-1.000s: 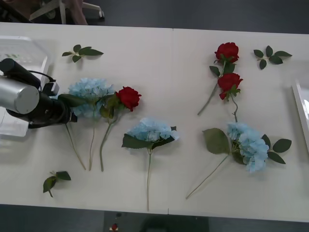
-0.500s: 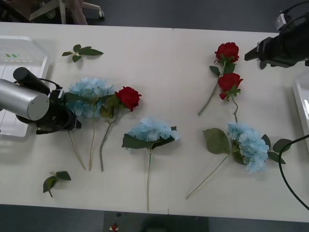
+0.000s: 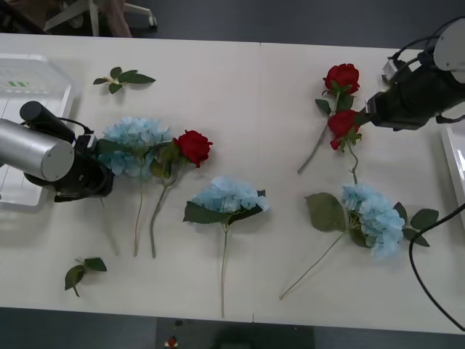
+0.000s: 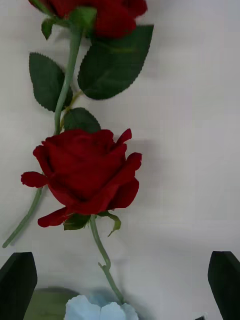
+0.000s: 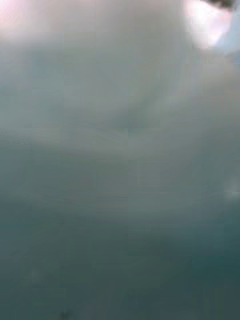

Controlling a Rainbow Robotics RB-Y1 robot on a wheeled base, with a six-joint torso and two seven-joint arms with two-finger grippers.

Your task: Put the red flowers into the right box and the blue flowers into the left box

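1. Left box: sits at the far left edge of the bench; no flower heads visible in it.
2. Left pincer: low over the bench, just beside the left box, its tip pressed into the leftmost of the blue flowers. Finger state: cannot tell; the left wrist view is a pale blur.
3. Judged step, left arm: picking that blue head for the left box. Next move calls for a firm grip on head or stem, then a short carry leftward. The lone rose lies touching the next bloom and could drag along.
4. Three more blue heads lie left, centre and right, untouched.
5. Red flowers: two roses upper right, one just beyond the other.
6. Right pincer: fingers wide apart, just beside the nearer rose, which sits left of centre ahead of it.
7. Next move, right arm: advance, close, carry to the right box.
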